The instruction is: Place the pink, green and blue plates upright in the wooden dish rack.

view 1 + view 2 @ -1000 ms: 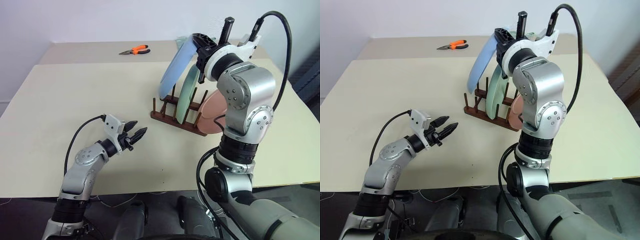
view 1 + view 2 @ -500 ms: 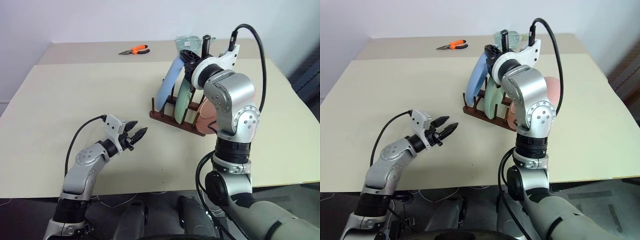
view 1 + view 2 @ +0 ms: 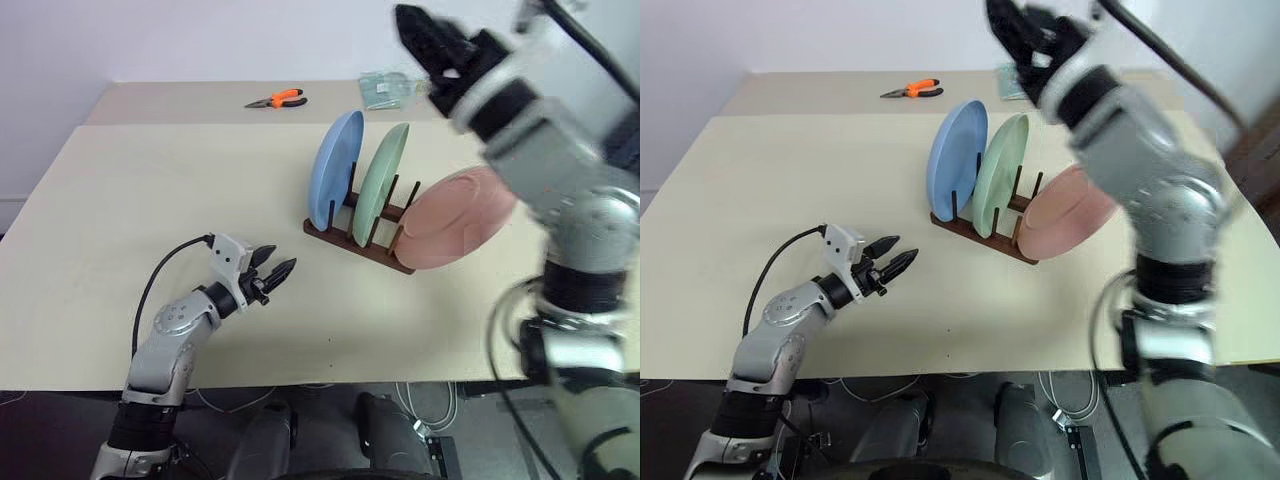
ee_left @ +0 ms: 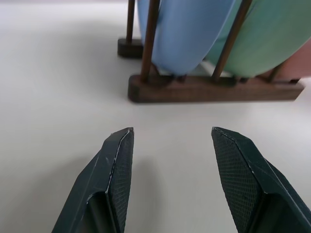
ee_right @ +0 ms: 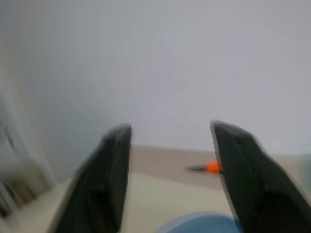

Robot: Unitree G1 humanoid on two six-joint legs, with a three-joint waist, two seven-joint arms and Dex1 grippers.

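While your left gripper hangs just over the worktop with its fingers apart and empty, facing the wooden dish rack, your right gripper is raised high above the rack, fingers apart with nothing between them. You have the blue plate and green plate upright between the pegs; the pink plate leans tilted at the rack's end. Orange pliers lie far back.

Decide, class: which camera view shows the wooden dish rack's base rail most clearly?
The left wrist view: the wooden dish rack sits close, rail and pegs sharp. Both eye views show it whole but smaller, under the plates.
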